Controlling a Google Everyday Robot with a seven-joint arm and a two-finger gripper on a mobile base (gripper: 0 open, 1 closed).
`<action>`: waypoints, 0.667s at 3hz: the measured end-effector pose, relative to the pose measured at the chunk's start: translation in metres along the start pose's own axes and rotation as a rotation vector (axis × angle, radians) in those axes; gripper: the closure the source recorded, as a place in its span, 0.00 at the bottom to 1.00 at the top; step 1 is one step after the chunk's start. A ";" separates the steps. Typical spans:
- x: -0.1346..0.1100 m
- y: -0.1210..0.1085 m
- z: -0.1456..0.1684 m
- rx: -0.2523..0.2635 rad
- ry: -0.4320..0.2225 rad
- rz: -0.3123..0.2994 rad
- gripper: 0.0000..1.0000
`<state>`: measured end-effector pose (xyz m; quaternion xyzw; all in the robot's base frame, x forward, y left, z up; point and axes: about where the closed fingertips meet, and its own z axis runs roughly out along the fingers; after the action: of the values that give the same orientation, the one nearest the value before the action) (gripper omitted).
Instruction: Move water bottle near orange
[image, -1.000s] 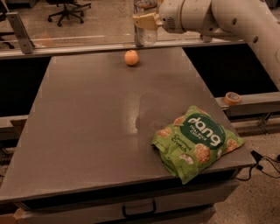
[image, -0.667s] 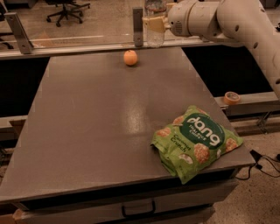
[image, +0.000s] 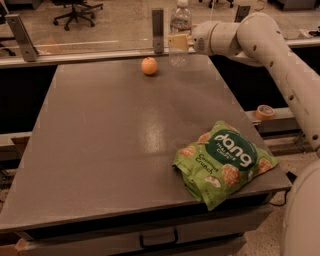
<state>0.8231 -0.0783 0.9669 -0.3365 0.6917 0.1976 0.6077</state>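
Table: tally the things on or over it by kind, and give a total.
orange: 1
bottle: 1, held in the gripper at the far edge, right of the orange
snack bag: 1
Total: 3

Hand (image: 178, 42) is working at the far edge of the desk (image: 115, 140), reaching in from the right on the white arm (image: 270, 45). It is clamping the water bottle (image: 180, 21) around mid-height. The bottle is standing upright, its cap above the hand and its base below; contact with the desk is unclear. The orange (image: 149, 66) is sitting on the desk just left of the hand and a little lower, apart from the bottle. The green snack bag (image: 225, 161) is lying well away from the hand, at the near right corner.
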 end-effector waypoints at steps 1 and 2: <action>0.020 -0.004 0.015 -0.015 0.030 0.018 1.00; 0.034 -0.005 0.028 -0.038 0.051 0.017 0.84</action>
<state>0.8453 -0.0700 0.9294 -0.3469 0.7058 0.2074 0.5818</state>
